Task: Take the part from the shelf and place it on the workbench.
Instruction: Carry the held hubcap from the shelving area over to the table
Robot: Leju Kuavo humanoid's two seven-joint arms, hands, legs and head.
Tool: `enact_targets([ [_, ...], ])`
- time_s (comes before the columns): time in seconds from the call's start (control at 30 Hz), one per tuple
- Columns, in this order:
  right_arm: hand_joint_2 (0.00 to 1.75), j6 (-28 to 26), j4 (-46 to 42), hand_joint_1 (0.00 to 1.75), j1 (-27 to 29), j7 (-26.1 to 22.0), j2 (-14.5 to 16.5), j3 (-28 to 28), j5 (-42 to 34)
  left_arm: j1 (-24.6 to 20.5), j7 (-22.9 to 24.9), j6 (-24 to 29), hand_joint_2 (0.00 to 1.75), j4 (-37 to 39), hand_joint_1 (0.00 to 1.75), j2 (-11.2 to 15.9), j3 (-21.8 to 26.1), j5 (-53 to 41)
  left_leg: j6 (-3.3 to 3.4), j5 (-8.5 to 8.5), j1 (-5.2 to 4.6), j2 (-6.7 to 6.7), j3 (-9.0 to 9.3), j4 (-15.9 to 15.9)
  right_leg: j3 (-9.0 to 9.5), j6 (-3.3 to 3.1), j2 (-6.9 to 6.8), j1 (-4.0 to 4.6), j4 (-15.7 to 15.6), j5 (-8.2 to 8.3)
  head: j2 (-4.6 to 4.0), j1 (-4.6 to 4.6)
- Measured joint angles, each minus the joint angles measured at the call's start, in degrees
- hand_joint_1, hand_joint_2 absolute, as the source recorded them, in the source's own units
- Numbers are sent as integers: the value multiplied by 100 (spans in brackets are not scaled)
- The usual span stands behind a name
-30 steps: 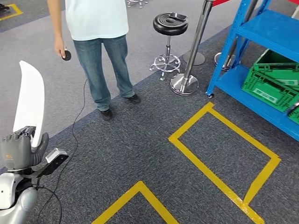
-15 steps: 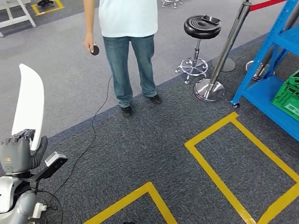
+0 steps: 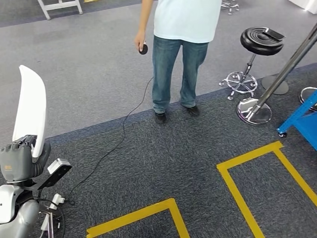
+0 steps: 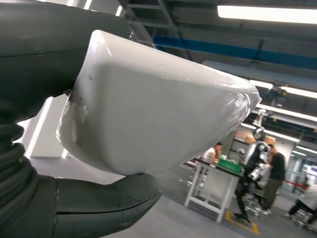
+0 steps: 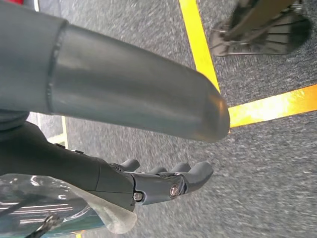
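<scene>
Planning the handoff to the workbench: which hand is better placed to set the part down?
Left. The left hand already grips the white part, held upright. The right hand hangs over the carpet, holding nothing, so using it would likely mean a transfer.

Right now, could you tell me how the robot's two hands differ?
The left robot hand is raised and grips a white curved plastic part standing upright; the right robot hand holds nothing, fingers extended over grey carpet with yellow tape. Both are dark grey.
</scene>
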Motion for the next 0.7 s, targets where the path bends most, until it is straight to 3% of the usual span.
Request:
enact_targets([
  [0.07,0,4,4,0,8,3,-5,1,4,-10,0,0,175,1,175,-1,-2,2,-52,-39,10,-155,1,42,277,-6,310,-42,-751,396,-1,1],
  [0.13,0,8,8,0,4,5,-8,4,8,-24,-2,0,175,2,175,1,-4,3,-120,-52,25,-293,-50,78,447,-25,525,-65,-1108,469,-1,0],
  [0.17,0,9,10,0,-2,9,-8,7,9,-25,-3,0,175,2,175,4,-4,3,-155,-44,33,-370,-74,85,486,-46,499,-61,-1143,443,-1,-2],
  [0.2,0,10,10,0,-6,11,-4,9,11,-19,-4,0,175,2,175,7,-3,2,-186,-37,50,-431,-91,81,505,-76,418,-57,-1150,444,0,-1],
  [0.23,0,9,10,0,-9,13,-1,11,13,-13,-4,1,175,2,175,10,-2,2,-215,-55,47,-384,-106,108,530,-109,339,-57,-1170,446,0,-5],
  [0.27,0,7,10,0,-5,14,2,12,14,-17,-4,1,175,2,175,14,1,2,-242,-120,39,-247,-152,214,559,-148,252,-59,-1192,444,0,-21],
  [0.33,0,1,13,0,5,13,1,12,15,-40,-3,1,175,3,175,17,1,3,-290,-399,31,150,-407,770,612,-217,68,-43,-1215,419,0,-48],
  [0.4,0,2,16,0,11,14,-3,12,15,-43,-3,-1,175,9,175,13,-2,4,-327,-662,61,317,-759,1476,645,-249,-117,-21,-1215,379,0,-56],
  [0.43,0,3,17,0,10,15,-3,13,15,-33,-3,-1,175,13,175,11,-3,4,-338,-668,74,337,-847,1634,660,-250,-202,-16,-1215,360,0,-57],
  [0.47,0,5,18,0,9,15,-3,13,15,-26,-3,-2,175,17,175,11,-3,4,-343,-566,82,353,-832,1581,680,-242,-285,-14,-1214,340,-1,-59],
  [0.5,0,5,17,0,7,15,-3,13,15,-23,-3,-2,175,19,175,13,-2,4,-340,-382,85,387,-714,1326,707,-232,-362,-14,-1214,318,-1,-59],
  [0.57,0,6,17,0,2,14,-3,13,15,-31,-3,-1,175,20,175,15,-2,4,-301,-53,40,641,-342,567,770,-192,-510,4,-1213,264,-1,-62],
  [0.63,0,7,18,0,-3,14,-3,14,15,-45,-4,-1,175,20,175,16,-4,3,-225,19,-22,833,-151,157,811,-137,-641,37,-1217,216,0,-59],
  [0.7,0,8,17,0,-19,15,-3,15,15,-37,-4,0,175,20,175,21,2,3,-149,-6,-40,741,-152,119,853,-78,-771,52,-1238,183,0,-59],
])
